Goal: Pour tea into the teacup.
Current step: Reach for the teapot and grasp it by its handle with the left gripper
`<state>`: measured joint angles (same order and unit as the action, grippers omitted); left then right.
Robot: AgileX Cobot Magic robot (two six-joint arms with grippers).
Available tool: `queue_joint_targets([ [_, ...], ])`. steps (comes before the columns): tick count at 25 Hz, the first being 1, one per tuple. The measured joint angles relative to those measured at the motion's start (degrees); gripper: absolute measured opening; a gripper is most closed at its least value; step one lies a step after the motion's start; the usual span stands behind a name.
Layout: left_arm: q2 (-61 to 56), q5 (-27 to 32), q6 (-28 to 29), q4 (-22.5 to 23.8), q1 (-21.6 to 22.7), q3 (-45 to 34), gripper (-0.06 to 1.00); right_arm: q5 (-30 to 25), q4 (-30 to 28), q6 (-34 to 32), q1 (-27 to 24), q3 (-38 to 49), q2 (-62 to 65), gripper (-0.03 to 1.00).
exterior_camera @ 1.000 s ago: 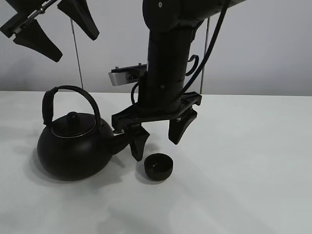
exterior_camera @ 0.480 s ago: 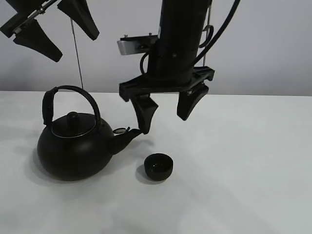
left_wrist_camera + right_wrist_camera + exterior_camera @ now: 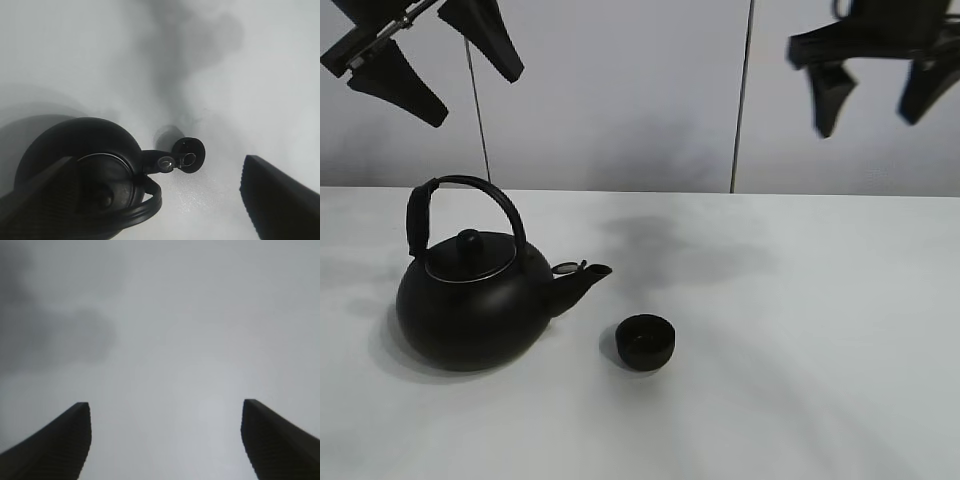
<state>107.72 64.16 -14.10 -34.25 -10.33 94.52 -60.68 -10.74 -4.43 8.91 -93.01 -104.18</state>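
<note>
The small black teacup [image 3: 645, 342] stands on the white table, just right of the spout of the big black kettle [image 3: 472, 300] with an arched handle. The left wrist view shows the teacup [image 3: 189, 155] and the kettle [image 3: 85, 165] from above. My left gripper [image 3: 432, 62] is open, high at the top left, well above the kettle. My right gripper [image 3: 875, 95] is open, high at the top right, far from the cup. In the right wrist view its fingers [image 3: 57, 447] frame only bare table. No tea stream shows.
The white table [image 3: 800, 330] runs to a pale wall with two thin vertical seams [image 3: 744, 95]. A soft shadow lies on the table behind the cup.
My right gripper has risen from just above the teacup and swung up to the top right, staying open. The kettle, cup and left gripper have not moved.
</note>
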Motion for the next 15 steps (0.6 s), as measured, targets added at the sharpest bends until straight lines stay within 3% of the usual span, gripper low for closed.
queue_joint_targets([
  [9,0.0,-0.07,0.0,0.0,0.0,0.0,0.63,-0.7,1.08,5.78,-25.51,0.3,21.84,0.57],
  [12,0.0,-0.07,0.0,0.0,0.0,0.0,0.63,-0.97,3.94,7.55,-27.63,0.3,31.96,0.57],
  [15,0.0,-0.11,0.0,0.0,0.0,0.0,0.63,-2.1,7.64,10.06,-25.81,0.3,42.41,0.57],
])
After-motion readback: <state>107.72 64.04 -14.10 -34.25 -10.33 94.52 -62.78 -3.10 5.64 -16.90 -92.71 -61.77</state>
